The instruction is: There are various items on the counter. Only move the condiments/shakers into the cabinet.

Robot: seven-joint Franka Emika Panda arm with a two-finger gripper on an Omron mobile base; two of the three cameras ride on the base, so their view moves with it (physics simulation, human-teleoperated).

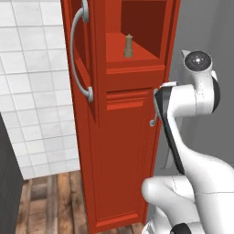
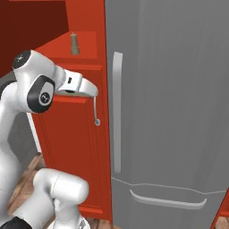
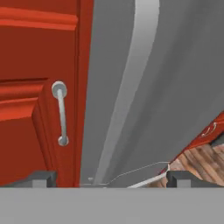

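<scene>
Shaker (image 1: 129,45) upright on cabinet (image 1: 137,137) shelf, well above claw (image 3: 111,177); claw wide, empty.

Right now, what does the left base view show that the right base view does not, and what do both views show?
Left base view alone: the white tiled wall, the open red raised-panel cabinet door with its long curved grey metal bar handle, and much of the wooden plank floor.

Right base view alone: the tall grey refrigerator's lower drawer handle.

Both: the grey refrigerator, the tan wooden mill-shaped shaker standing upright on the red cabinet shelf, the lower red door's small grey handle, and the white arm.
</scene>
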